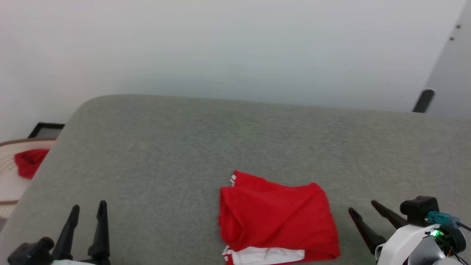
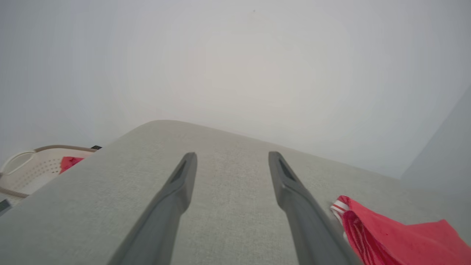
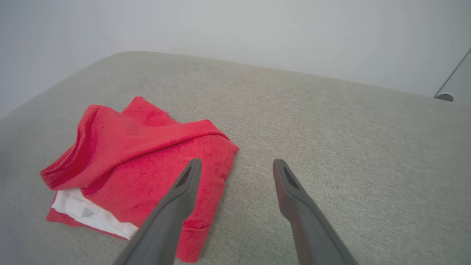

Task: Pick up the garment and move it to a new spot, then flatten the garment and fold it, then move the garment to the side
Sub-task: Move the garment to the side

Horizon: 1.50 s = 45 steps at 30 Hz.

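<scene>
The garment (image 1: 274, 217) lies folded into a rough red rectangle near the front of the grey cushioned surface (image 1: 184, 147), a white sleeve showing at its near edge. In the right wrist view the garment (image 3: 140, 162) sits left of my fingers, its right edge under the left fingertip. My right gripper (image 1: 362, 207) stands open just right of it, empty. My left gripper (image 1: 88, 207) is open at the lower left, well apart from the cloth. The left wrist view has a striped-trim corner of the garment (image 2: 390, 235) beside its right finger.
A pale laundry basket (image 1: 7, 173) stands off the surface's left edge with a small red cloth (image 1: 29, 162) inside; the basket (image 2: 29, 169) also appears in the left wrist view. A white wall rises behind. A dark post (image 1: 423, 100) stands at the far right.
</scene>
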Tool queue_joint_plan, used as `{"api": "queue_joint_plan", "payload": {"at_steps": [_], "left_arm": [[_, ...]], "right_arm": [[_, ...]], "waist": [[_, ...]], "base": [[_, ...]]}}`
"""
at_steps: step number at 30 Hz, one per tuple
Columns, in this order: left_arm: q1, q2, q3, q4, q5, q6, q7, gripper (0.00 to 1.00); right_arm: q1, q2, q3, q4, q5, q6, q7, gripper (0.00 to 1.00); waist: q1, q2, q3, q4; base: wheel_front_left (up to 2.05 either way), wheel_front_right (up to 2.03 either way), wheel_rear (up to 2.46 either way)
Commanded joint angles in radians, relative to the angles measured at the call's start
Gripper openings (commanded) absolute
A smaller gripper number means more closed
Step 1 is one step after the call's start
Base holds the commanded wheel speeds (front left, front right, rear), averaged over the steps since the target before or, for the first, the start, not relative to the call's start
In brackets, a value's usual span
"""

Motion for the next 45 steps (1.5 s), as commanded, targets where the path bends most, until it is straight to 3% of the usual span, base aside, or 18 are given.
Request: {"api": "queue_joint_plan", "payload": {"at_steps": [1, 11, 25, 26, 27, 28, 38, 45], "left_arm": [[-0.010, 0.003, 0.001, 0.001, 0.002, -0.002, 0.000, 1.00], [-0.003, -0.003, -0.013, 0.006, -0.011, -0.002, 0.000, 1.00], [-0.049, -0.034, -0.044, 0.012, -0.024, -0.002, 0.000, 1.00], [-0.054, -0.037, -0.046, 0.013, -0.024, -0.002, 0.000, 1.00], [-0.059, -0.040, -0.048, 0.014, -0.024, -0.002, 0.000, 1.00], [-0.061, -0.042, -0.049, 0.015, -0.024, -0.002, 0.000, 1.00], [-0.074, -0.051, -0.048, 0.027, -0.028, -0.002, 0.000, 1.00], [-0.079, -0.047, -0.053, 0.025, -0.024, -0.002, 0.000, 1.00]], "right_arm": [[-0.010, -0.001, 0.005, 0.015, 0.014, -0.001, 0.017, 1.00], [-0.040, -0.006, 0.022, 0.094, 0.062, -0.001, 0.204, 1.00], [-0.144, 0.014, 0.010, 0.209, 0.048, -0.001, 0.494, 1.00], [-0.147, 0.019, 0.013, 0.221, 0.055, -0.001, 0.523, 0.81], [-0.150, 0.022, 0.021, 0.223, 0.062, -0.001, 0.539, 0.05], [-0.153, 0.021, 0.022, 0.222, 0.064, -0.001, 0.546, 0.00], [-0.218, -0.009, 0.010, 0.179, 0.085, -0.001, 0.586, 0.00], [-0.265, -0.070, 0.043, 0.082, 0.064, -0.001, 0.600, 0.00]], "waist": [[0.0000, -0.0001, 0.001, 0.066], [0.0000, -0.0001, 0.010, 0.171], [0.0000, -0.0001, 0.094, 0.215], [0.0000, -0.0001, 0.100, 0.217], [0.0000, -0.0001, 0.103, 0.219], [0.0000, -0.0001, 0.107, 0.220], [0.0000, -0.0001, 0.118, 0.212], [0.0000, -0.0001, 0.107, 0.184]], "base": [[0.00, 0.00, 0.00], [0.00, 0.00, 0.00], [0.00, 0.00, 0.00], [0.00, 0.00, 0.00], [0.00, 0.00, 0.00], [0.00, 0.00, 0.00], [0.00, 0.00, 0.00], [0.00, 0.00, 0.00]]}}
